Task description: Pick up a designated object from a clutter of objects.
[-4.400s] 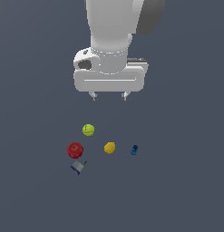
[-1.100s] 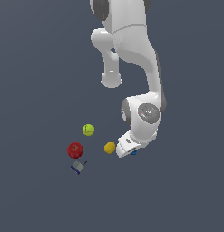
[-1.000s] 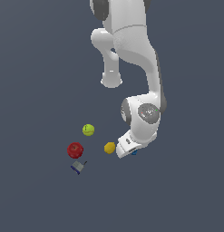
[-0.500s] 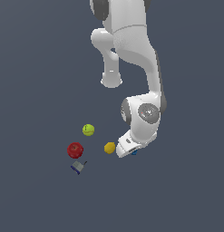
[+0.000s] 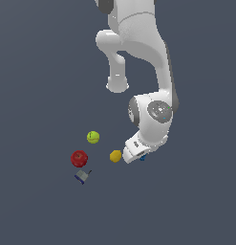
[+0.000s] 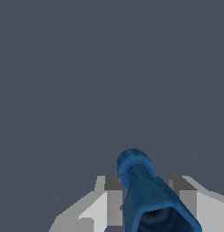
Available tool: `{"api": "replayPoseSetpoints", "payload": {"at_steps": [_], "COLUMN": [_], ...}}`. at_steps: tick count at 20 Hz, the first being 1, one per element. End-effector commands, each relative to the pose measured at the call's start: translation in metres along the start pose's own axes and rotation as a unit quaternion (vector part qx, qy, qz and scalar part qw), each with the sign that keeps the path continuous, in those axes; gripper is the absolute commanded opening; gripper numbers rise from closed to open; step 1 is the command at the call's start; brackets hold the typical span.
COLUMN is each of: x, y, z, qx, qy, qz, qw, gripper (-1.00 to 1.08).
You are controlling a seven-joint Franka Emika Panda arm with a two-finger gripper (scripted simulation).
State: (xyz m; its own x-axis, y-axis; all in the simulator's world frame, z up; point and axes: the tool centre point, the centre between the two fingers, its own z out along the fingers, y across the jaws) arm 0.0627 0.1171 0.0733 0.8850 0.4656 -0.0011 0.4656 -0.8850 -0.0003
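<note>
One dark-blue bolt-like piece (image 6: 147, 195) lodged between the two pale fingers (image 6: 104, 206) of the gripper (image 6: 147, 204), as the wrist view gives it: a finger on either side, pressed close against the shaft, clenched on it. Seen nearly end-on there, with a rounded, thicker head in brighter blue at the far end, a narrower neck behind it, and a broader, darker body flaring toward the camera. Glossy, smooth, no markings to be made out.

In the exterior view, only a sliver of the same blue piece (image 5: 142, 157) showing at the low edge of the white gripper (image 5: 134, 152), mostly hidden by the hand's housing. Down near the dark grey tabletop (image 5: 38, 67); whether touching it or lifted clear cannot be told. Arm folded over from above, wrist tipped down toward the exterior view's left.

Just beside the gripper, on the exterior view's left: a yellow lemon (image 5: 115, 156), close to the housing, contact not clear. Farther left, a yellow-green ball (image 5: 93, 137) and below it a red apple (image 5: 79, 157), near each other but apart. Below the apple, a small grey block with a blue edge (image 5: 81, 176), tilted. All four well to one side of the held piece, none between the fingers.
</note>
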Motion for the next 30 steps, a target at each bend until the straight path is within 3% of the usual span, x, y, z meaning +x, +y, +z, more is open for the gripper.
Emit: {"api": "replayPoseSetpoints", "payload": {"at_steps": [1,30], "x": [-0.001,-0.023], "y": [-0.002,-0.029], "z": [-0.016,-0.33], "qx": [0.0,0.0], "qy": [0.0,0.001], "qz": [0.0,-0.001], "qw": [1.0,1.0], "gripper": [-1.0,-1.0]}}
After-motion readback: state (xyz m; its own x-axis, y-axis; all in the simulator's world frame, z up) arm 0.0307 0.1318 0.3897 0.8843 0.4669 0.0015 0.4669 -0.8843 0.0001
